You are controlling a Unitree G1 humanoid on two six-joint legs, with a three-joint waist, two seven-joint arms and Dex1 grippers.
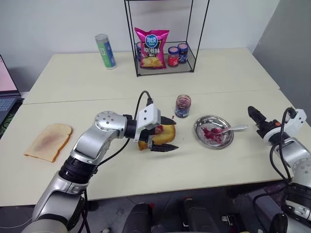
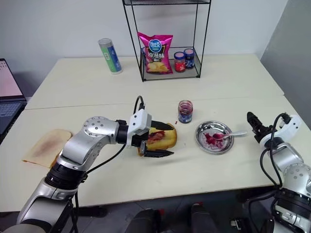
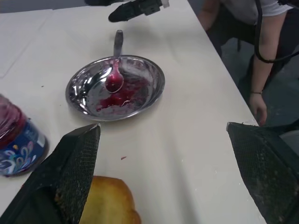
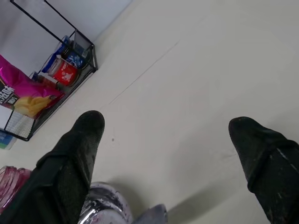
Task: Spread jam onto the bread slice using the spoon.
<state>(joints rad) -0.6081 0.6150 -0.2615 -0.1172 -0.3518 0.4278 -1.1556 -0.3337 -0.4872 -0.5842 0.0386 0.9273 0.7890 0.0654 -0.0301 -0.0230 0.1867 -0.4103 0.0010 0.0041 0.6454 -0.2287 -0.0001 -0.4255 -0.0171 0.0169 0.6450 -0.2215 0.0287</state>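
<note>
On the near table, at its middle, the bread slice (image 1: pixel 163 134) is lying flat with red jam (image 1: pixel 159 129) smeared on its top. The left gripper (image 1: pixel 167 133) is standing open, one finger on the far side of the slice and one on the near side; the wrist view shows one finger right against the crust, but a firm clamp cannot be confirmed. To the right of the slice, a round steel dish (image 1: pixel 214 131) is resting on the table, smeared with more jam. The spoon (image 1: pixel 224 129) is lying in that dish, its jam-coated bowl over the middle and its handle crossing the right rim. Further right, near the table edge, the right gripper (image 2: pixel 253 121) is hanging with its fingers spread wide and holding nothing, apart from the spoon handle. An opened jam jar (image 1: pixel 182 106) is standing just beyond the dish and slice. At the far left, a paler stained slice (image 1: pixel 48 141) is lying alone.
</note>
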